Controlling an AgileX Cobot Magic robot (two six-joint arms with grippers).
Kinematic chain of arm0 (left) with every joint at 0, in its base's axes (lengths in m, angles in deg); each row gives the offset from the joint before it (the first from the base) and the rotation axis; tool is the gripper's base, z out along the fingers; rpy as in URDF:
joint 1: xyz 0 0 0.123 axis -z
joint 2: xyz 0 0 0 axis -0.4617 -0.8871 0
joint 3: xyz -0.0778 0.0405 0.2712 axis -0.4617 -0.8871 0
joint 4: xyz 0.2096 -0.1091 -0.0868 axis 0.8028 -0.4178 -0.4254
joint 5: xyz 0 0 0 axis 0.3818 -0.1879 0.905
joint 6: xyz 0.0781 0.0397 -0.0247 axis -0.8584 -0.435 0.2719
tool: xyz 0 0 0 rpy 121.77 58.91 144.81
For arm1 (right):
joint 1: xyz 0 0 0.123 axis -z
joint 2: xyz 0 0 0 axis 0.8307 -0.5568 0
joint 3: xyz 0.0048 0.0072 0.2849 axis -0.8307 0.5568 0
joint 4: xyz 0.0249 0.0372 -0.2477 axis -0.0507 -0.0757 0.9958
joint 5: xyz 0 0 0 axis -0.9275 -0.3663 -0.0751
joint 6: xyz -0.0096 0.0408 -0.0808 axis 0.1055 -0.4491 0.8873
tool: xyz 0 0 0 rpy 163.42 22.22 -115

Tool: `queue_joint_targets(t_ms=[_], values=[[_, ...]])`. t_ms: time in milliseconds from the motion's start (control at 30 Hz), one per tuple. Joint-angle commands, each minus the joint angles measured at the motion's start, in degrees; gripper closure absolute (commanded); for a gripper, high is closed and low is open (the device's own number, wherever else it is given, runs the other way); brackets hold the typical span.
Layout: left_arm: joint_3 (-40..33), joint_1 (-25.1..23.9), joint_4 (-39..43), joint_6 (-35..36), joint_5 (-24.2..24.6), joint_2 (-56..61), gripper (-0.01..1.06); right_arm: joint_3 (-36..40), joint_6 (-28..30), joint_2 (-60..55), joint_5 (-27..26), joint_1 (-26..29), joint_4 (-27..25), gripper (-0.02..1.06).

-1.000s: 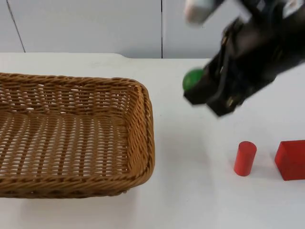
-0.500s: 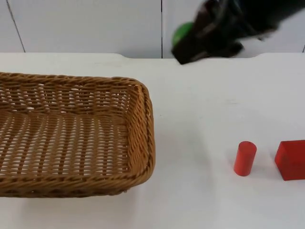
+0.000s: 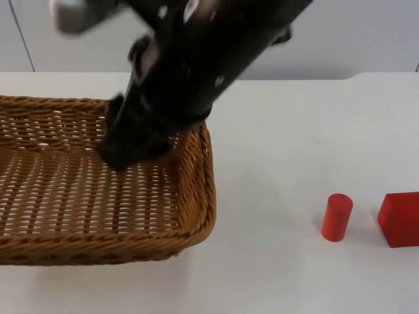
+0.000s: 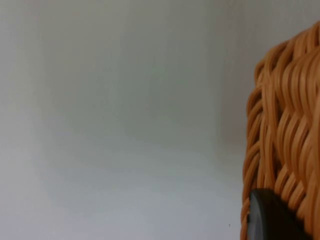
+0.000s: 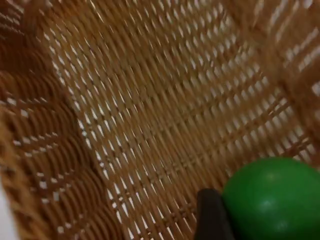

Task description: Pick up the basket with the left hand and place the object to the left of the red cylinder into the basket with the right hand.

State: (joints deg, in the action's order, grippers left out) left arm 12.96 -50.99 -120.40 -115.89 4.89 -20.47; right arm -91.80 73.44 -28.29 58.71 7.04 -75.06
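Note:
The woven wicker basket (image 3: 196, 216) takes up the left of the table in the top view. My left gripper (image 4: 267, 220) is shut on the basket's rim (image 4: 285, 125), which sits against its black fingertip. My right arm reaches across from the right, and my right gripper (image 3: 127, 149) hangs inside the basket over the woven floor (image 5: 150, 100). It is shut on a green ball (image 5: 272, 200), which the arm hides in the top view. The red cylinder (image 3: 336, 217) stands upright on the table to the right of the basket.
A red cube (image 3: 399, 219) sits just right of the red cylinder at the picture's edge. White table lies between the basket and the cylinder. The grey partition wall (image 3: 340, 39) closes the far side.
My right arm has swung left with the green ball, from above the table's right-middle, past the back wall, to inside the basket. The basket has shifted slightly.

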Motion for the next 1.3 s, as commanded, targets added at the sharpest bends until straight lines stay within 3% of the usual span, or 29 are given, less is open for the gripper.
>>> queue_joint_targets(t_ms=[0, 67, 133, 167, 267, 400, 633, 767, 1133, 1267], values=[[-0.02, -0.07, -2.33, -0.06, 0.72, 0.71, 1.05, -0.88, -0.24, -1.66, 0.0, -0.25, -0.28, 0.85], [-0.02, -0.07, -2.54, -0.17, 0.65, 0.71, 1.05, -0.88, -0.24, -2.45, 0.4, -0.25, -0.12, 0.65], [-0.02, -0.07, -2.67, -0.18, 0.6, 0.71, 1.05, -0.88, -0.24, -2.2, 0.21, -0.25, -0.12, 0.38], [-0.02, -0.07, -2.67, -0.18, 0.6, 0.71, 1.05, -0.88, -0.24, -2.2, 0.21, -0.25, -0.12, 0.38], [-0.02, -0.07, -2.67, -0.18, 0.36, 0.71, 1.05, -0.88, -0.24, 0.5, -0.55, -0.25, -0.25, 0.07], [-0.02, -0.07, -2.67, -0.18, 0.27, 0.71, 1.05, -0.88, -0.24, 4.79, -0.78, -0.25, -0.01, -0.01], [-0.02, -0.07, -2.67, -0.18, 0.27, 0.71, 1.05, 0.06, -2.08, 16.15, 1.04, 0.97, 1.55, -0.01], [-0.02, -0.07, -3.22, -0.18, 0.19, 0.71, 1.05, 4.63, -3.41, 24.73, 0.35, 2.43, 1.59, -0.01], [-0.02, 0.3, -4.18, -0.45, -0.03, 0.71, 1.05, 27.86, -5.67, 50.81, 0.32, 6.24, 2.79, -0.01], [-0.02, 1.21, -4.35, -0.9, -0.4, 0.71, 1.05, 35.33, -12.6, 59.37, 0.2, 6.24, 8.21, -0.01]])
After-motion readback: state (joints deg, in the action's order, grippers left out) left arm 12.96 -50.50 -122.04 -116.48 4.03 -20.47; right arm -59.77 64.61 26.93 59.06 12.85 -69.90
